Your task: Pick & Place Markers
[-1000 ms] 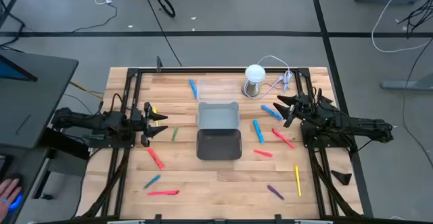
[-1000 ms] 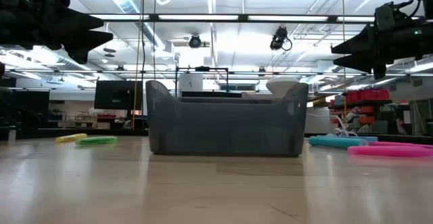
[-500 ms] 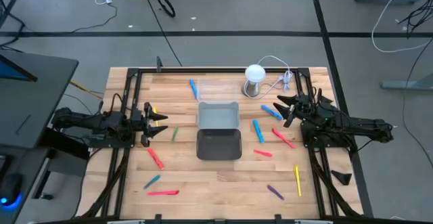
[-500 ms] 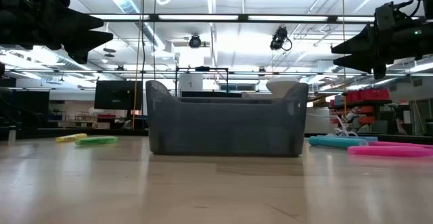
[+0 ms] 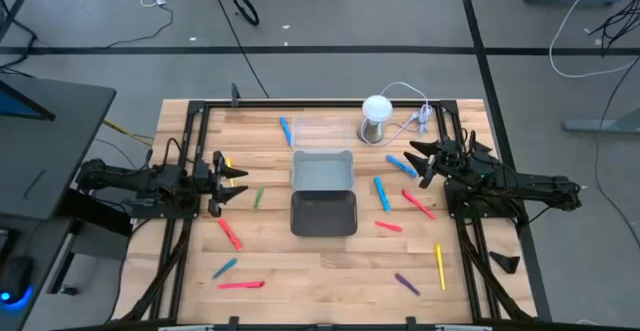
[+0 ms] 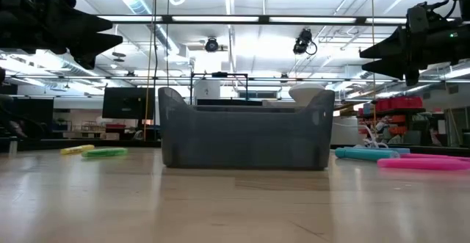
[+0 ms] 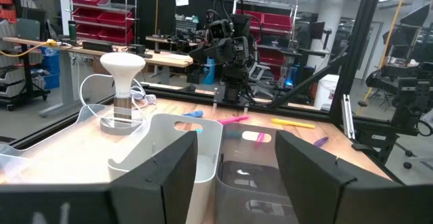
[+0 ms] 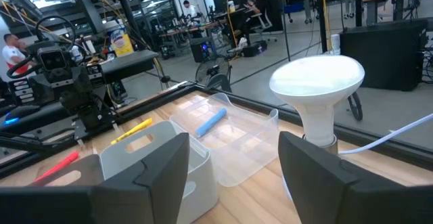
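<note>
High view: no readable writing or labels anywhere. Light wooden slat table (image 5: 330, 261) with a black frame, on a grey floor with cables. Left gripper (image 5: 237, 183) hovers at the table's left side, fingers spread, holding nothing; right gripper (image 5: 418, 163) hovers at the right side, fingers also spread and empty. Between them sit two grey rectangular plastic trays (image 5: 323, 193), end to end. Short thin coloured markers (image 5: 382, 193) lie scattered on the wood: a yellow and a green one just beside the left gripper, a red one (image 5: 230, 234) nearer the front, blue and pink ones just beside the right gripper, a yellow one (image 5: 439, 266) and a purple one farther forward. White-domed metal cylinder (image 5: 376, 119) stands just behind the right gripper.

Low view: grey tray wall fills the centre, markers flat on the wood either side, both grippers raised above the table. Workshop room with ceiling lights behind.

Left wrist view: parted dark fingers (image 7: 159, 183), trays beyond them, right arm opposite, red storage bins on shelves.

Right wrist view: parted fingers (image 8: 152, 173), domed cylinder close by, a blue marker (image 8: 211, 122) just beyond a clear tray (image 8: 237, 149), people far off in the room.
</note>
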Controlling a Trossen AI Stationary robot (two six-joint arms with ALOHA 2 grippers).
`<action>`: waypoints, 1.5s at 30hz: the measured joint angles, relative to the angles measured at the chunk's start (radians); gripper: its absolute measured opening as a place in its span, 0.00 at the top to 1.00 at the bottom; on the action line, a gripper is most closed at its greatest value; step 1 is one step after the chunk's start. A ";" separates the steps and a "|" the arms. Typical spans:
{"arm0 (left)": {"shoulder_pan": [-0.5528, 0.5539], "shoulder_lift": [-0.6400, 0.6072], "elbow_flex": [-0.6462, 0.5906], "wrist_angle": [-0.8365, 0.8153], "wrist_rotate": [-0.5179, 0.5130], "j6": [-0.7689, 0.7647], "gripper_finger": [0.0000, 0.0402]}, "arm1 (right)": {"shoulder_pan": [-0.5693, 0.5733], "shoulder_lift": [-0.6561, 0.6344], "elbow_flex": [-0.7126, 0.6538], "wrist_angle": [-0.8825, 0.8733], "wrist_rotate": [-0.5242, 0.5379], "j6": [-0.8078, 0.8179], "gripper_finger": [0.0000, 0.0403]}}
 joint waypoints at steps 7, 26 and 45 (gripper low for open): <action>0.000 0.000 0.000 0.000 0.000 0.000 0.49 | 0.000 0.000 0.000 0.000 0.000 0.000 0.43; 0.000 0.000 0.000 0.000 0.000 0.000 0.49 | 0.000 0.000 0.000 0.000 0.000 0.000 0.43; 0.000 0.000 0.000 0.031 -0.015 -0.183 0.49 | 0.000 0.000 0.000 0.000 0.000 0.000 0.43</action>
